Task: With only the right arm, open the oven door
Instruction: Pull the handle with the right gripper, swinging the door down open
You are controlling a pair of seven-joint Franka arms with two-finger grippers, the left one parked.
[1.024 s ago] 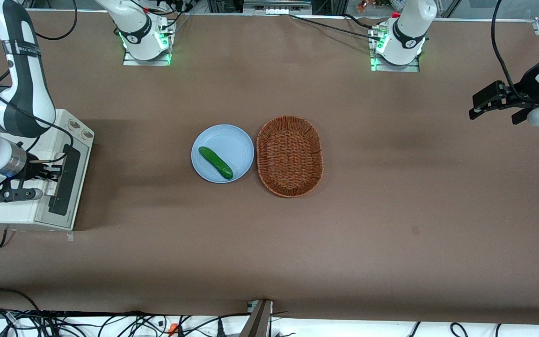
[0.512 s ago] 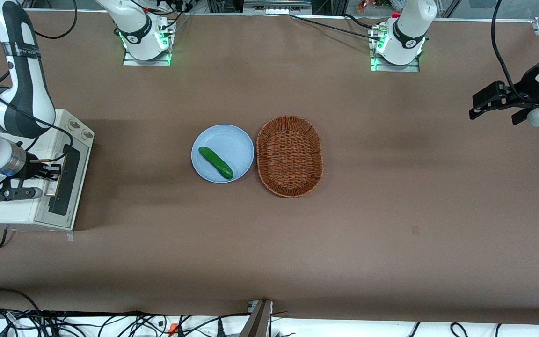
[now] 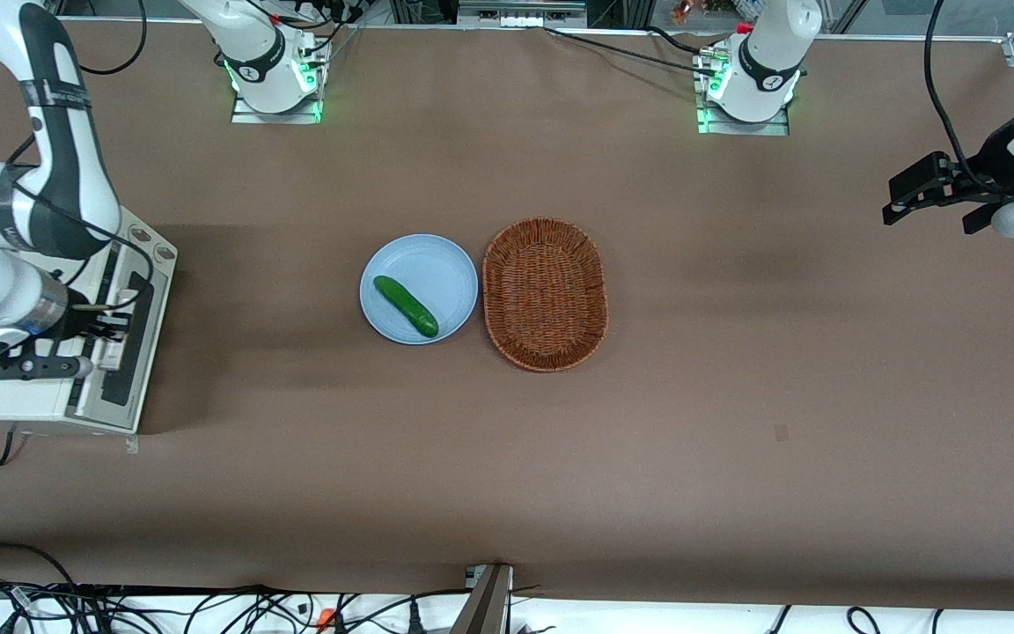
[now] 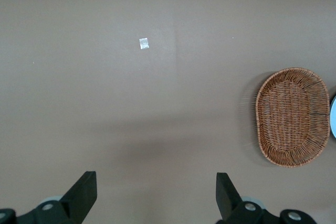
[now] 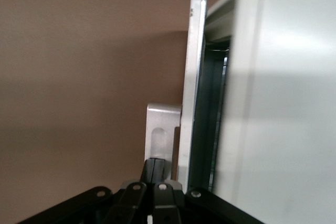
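Oven [image 3: 27, 392] sat at the working arm's end of the tabletop [image 3: 507, 458], 2 knobs [image 3: 150, 243] on top. Door [image 3: 124, 339] stood ajar, tilted off the body, dark gap showing along the frame in the wrist view [image 5: 195, 93]. Claw [image 3: 106, 328] hung at the door's upper edge, fingers [image 5: 155, 167] pressed together on the silver handle [image 5: 160, 132]. Right arm [image 3: 27, 220] leaned over the oven. Nearer mid-table lay a blue plate [image 3: 441, 264] holding a cucumber [image 3: 406, 306], touching a wicker basket [image 3: 545, 293] beside it.
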